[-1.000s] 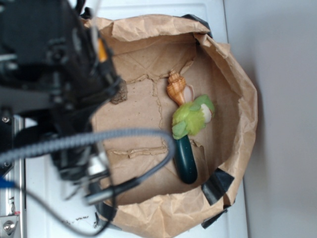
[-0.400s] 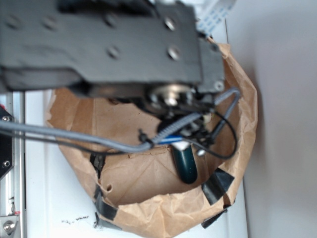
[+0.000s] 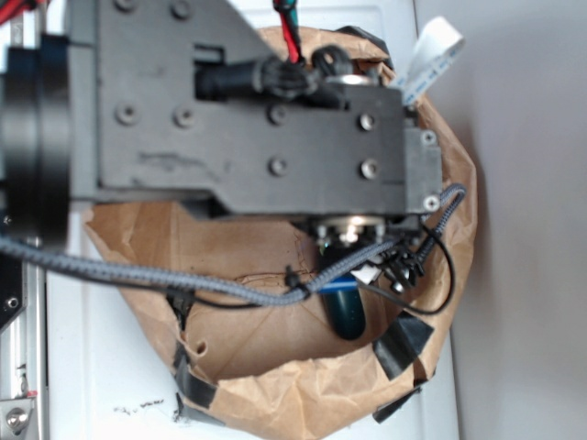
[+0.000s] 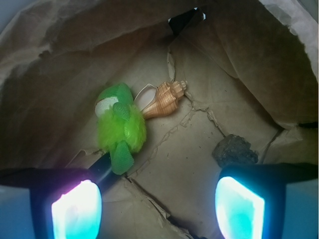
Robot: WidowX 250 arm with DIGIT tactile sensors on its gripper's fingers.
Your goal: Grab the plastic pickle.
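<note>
The plastic pickle [image 3: 347, 310] is a glossy dark green cylinder lying on the floor of a brown paper bag; only its lower end shows below the arm in the exterior view. In the wrist view a short dark stretch of the pickle [image 4: 103, 168] shows beside my left fingertip, partly under a fuzzy green plush toy [image 4: 119, 124]. My gripper [image 4: 158, 209] hovers above the bag floor, open, with bare paper between the glowing pads. The pickle lies to the left of the gap, not between the fingers.
A tan spiral seashell [image 4: 164, 98] lies just past the plush toy. A dark lump [image 4: 234, 149] sits on the paper by my right fingertip. The crumpled paper bag wall [image 3: 440, 275] with black tape patches rings everything, on a white surface [image 3: 92, 367].
The arm has swung from the left over the bag and now covers the shell, the plush and most of the pickle in the exterior view.
</note>
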